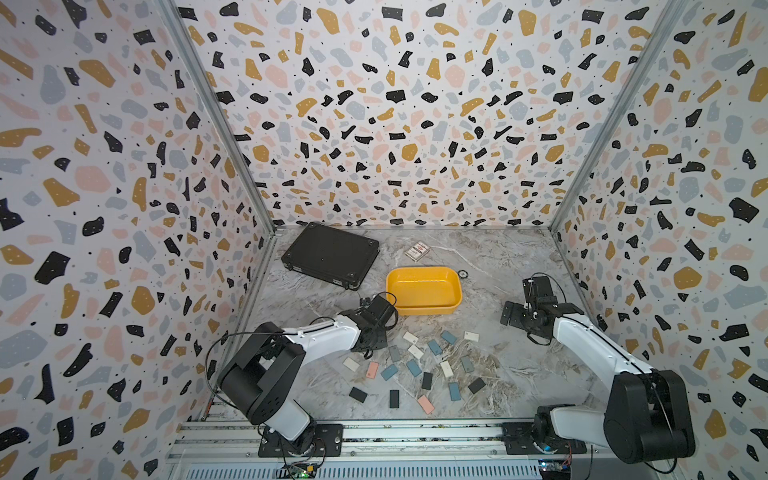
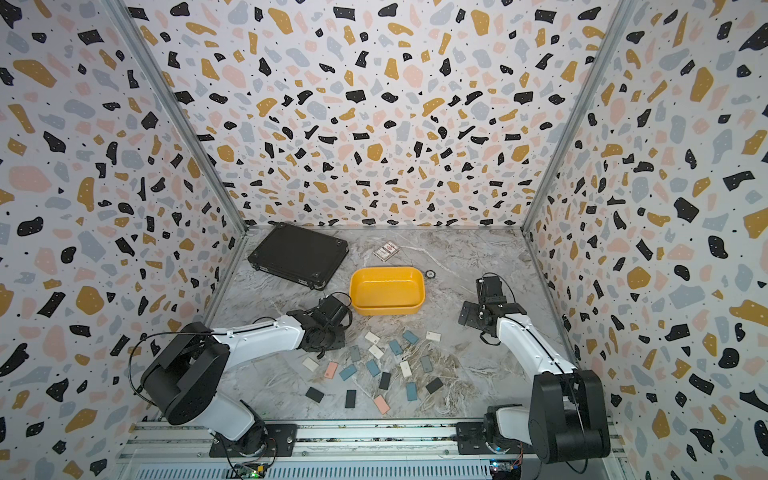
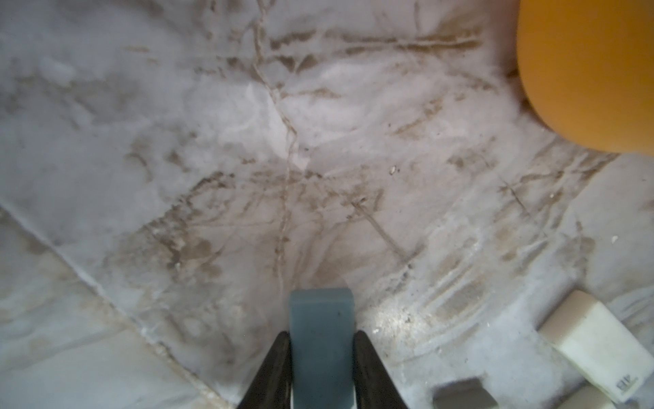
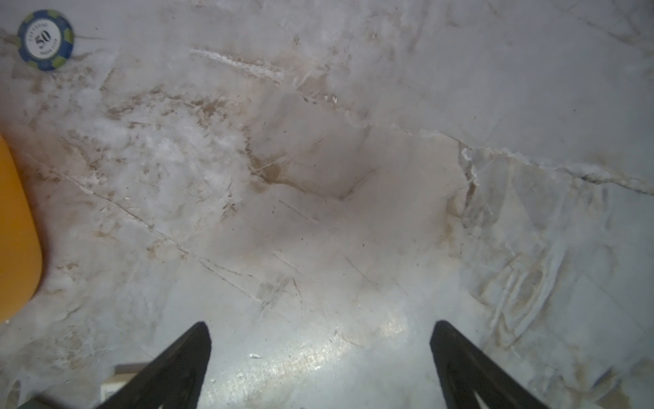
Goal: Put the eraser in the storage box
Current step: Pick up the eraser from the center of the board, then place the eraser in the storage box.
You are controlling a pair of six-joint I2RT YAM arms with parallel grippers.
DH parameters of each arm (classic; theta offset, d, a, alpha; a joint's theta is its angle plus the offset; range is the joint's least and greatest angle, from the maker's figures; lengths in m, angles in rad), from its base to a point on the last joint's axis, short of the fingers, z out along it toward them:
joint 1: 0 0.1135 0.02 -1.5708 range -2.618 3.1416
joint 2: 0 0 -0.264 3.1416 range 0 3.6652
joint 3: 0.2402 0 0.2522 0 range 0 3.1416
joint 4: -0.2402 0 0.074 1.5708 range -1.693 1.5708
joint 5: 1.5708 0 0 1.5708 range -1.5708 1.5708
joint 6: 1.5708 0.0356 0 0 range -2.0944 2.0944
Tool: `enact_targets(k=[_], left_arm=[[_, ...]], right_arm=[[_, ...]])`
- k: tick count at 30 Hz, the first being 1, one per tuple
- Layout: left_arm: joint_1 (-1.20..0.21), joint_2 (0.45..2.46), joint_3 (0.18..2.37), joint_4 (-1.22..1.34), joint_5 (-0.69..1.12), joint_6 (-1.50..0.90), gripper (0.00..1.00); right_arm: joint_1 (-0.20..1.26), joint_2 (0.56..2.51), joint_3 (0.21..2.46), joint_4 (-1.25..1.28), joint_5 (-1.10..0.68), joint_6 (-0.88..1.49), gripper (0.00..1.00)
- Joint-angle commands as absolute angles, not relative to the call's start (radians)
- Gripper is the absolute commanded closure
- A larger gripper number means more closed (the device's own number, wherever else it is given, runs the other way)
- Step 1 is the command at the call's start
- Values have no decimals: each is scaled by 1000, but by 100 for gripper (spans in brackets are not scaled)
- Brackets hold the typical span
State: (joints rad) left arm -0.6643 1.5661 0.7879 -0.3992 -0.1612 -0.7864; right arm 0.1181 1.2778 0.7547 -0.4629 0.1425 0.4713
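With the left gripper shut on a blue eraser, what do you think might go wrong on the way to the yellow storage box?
1. The left gripper pinches the blue eraser with much of it jutting beyond the grip, so it may pivot or slip.
2. A low carry could strike the wall of the storage box and shove it.
3. The white eraser lies close and might get nudged.

Even bright light; wrist views blurred, glare patches on the tabletop (image 4: pixel 318 357).
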Motion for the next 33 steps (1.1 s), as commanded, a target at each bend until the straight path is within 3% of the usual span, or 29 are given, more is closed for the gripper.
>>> enact_targets(k=[1,9,19,33], left_arm=[[-671,1587,784,-440,-153,-762,70],[-671,1487,843,-574,-258,-700,70],[-670,1400,1018,-678,-257,-599,70],[-672,1644,1322,-668,-201,-513,69]], right_arm=[[121,1275,750,-468,144,477,1],[121,1274,749,-469,142,477,1],[122,1265,752,-476,146,477,1],[121,1245,764,-490,154,476,1]])
